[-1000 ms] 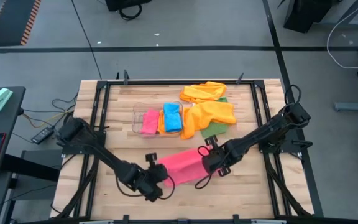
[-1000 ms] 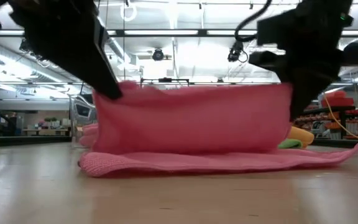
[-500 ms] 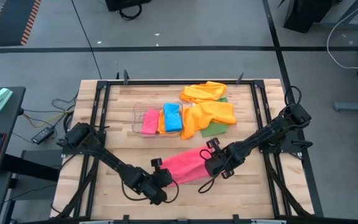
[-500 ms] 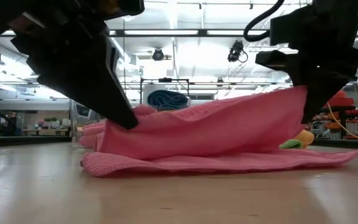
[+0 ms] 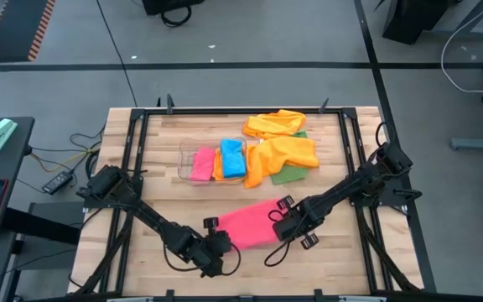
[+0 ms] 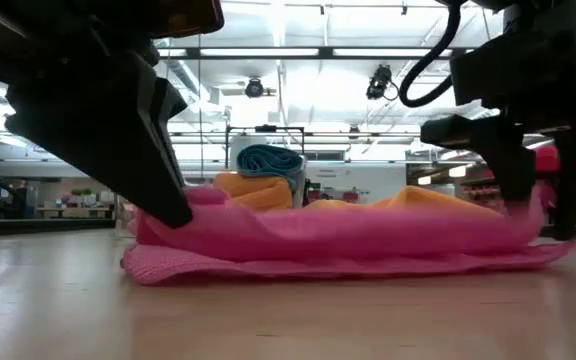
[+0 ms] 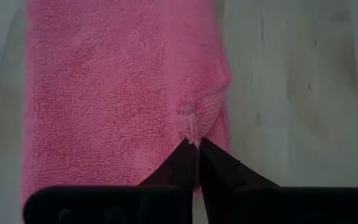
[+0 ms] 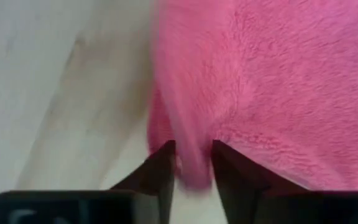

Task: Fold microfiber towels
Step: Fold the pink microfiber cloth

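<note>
My left claw (image 7: 196, 144) pinches the soft pink microfibre towel (image 5: 250, 224) w/ tips together near the wooden desk's (image 5: 325, 268) front edge, pinning the fold; right claw (image 8: 193, 163) parted, releasing its corner.

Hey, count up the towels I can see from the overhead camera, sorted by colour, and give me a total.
Pink microfiber towels: 2, one on the wooden table, one in the clear plastic bin
Orange microfiber towels: 3, two loose, one in the bin beside the blue
Blue microfiber towel: 1
Green microfiber towel: 1, mostly covered
Total: 7 visible
</note>
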Robot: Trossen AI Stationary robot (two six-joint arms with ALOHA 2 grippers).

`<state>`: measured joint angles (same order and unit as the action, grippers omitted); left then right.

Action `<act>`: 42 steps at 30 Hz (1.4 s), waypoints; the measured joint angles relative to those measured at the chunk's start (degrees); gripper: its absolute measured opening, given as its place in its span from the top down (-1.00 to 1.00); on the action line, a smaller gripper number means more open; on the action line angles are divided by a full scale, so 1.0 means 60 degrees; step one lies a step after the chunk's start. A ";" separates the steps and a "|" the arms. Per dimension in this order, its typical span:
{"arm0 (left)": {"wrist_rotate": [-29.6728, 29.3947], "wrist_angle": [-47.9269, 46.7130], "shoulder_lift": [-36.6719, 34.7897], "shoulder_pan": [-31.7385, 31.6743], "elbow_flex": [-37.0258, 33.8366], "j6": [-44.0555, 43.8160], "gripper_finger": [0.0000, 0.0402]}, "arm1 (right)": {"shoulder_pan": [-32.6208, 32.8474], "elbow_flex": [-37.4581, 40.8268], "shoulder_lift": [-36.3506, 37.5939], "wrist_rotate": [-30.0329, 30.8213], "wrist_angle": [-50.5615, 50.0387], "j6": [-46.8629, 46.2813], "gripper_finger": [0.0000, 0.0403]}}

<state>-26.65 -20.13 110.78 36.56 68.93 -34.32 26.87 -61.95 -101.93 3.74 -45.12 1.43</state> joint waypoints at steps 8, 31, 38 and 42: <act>0.0472 0.0445 -0.0071 0.0000 -0.0003 0.0505 0.53 | 0.0056 -0.0111 0.0162 -0.0141 -0.0926 -0.0350 0.09; -0.0176 -0.2654 -0.0866 -0.1416 0.0007 -0.1436 0.14 | -0.2186 0.1173 0.1577 -0.0631 0.1525 -0.2345 0.00; 0.0867 -0.1192 -0.1173 -0.1956 -0.1611 -0.1712 0.02 | -0.2187 0.1322 0.1588 -0.0958 0.2077 -0.2259 -0.13; 0.1992 0.0751 -0.1676 -0.2275 -0.2779 -0.1939 0.02 | -0.2020 0.1322 0.1588 -0.0981 0.2154 -0.2202 -0.14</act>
<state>-14.70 -15.63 100.73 22.91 52.25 -45.96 14.74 -54.02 -92.40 -2.14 -32.19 -11.78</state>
